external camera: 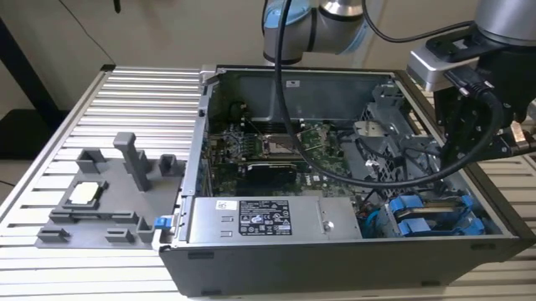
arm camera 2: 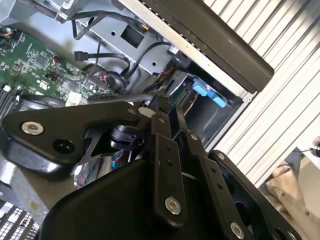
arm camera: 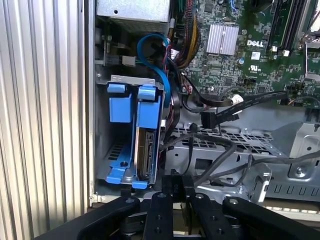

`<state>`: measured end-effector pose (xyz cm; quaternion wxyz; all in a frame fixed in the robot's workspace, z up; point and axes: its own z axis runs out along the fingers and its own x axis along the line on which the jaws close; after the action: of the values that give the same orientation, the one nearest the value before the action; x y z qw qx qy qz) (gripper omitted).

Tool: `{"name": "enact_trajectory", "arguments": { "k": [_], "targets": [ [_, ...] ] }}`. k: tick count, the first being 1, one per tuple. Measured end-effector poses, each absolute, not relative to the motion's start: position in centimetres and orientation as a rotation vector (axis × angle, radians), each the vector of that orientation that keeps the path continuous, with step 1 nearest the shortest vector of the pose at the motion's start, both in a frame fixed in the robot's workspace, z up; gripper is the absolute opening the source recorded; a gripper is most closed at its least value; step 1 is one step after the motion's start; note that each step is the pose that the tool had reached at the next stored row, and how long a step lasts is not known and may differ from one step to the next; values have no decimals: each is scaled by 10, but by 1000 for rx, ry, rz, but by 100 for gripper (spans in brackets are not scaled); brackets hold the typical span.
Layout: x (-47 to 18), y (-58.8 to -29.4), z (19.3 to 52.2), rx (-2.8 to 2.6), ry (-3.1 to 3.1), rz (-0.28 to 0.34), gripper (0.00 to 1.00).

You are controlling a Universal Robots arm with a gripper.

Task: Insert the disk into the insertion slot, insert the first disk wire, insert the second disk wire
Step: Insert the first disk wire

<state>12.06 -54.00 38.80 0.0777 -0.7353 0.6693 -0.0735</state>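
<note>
Ribbed metal table [external camera: 125, 88] carries an open computer case [external camera: 335, 269], lying on its side with its inside facing up. A grey fixture tray [external camera: 100, 188] sits on the table touching the case's wall, at the exterior view's left. A small pale square part [external camera: 86, 193] lies on the tray.

The robot arm [external camera: 503, 25] hangs over the case's edge at the exterior view's right, and its thick black hose [external camera: 335, 169] droops across the inside.

Inside the case:
- The green motherboard [external camera: 277, 144] is on the floor.
- The power supply [external camera: 268, 219] runs along the near wall.
- The insertion slot [arm camera: 132, 80] is in the grey drive cage in the near corner, at the exterior view's right.

The disk [arm camera: 143, 150] is in the slot. It stands on edge in one of two blue frames that sit side by side. The other blue frame [arm camera: 117, 102] is just beside it.

A blue cable [arm camera: 155, 55] loops over the top of the cage. A flat black cable [arm camera: 250, 100] ends in a connector [arm camera: 207, 119] that lies loose near the cage, apart from the disk.

The gripper [arm camera: 178, 182] sits above the cage end near the disk, not touching it. Its jaws are drawn together. Thin black wires [arm camera: 210, 150] run right by the tips, and I can't tell whether one is pinched.
</note>
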Motion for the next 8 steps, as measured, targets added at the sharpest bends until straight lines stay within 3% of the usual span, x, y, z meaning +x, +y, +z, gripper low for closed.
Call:
{"name": "enact_trajectory", "arguments": {
  "k": [8],
  "targets": [
    [141,-543,387,-2250,2049,-129,19]
  ]
}}
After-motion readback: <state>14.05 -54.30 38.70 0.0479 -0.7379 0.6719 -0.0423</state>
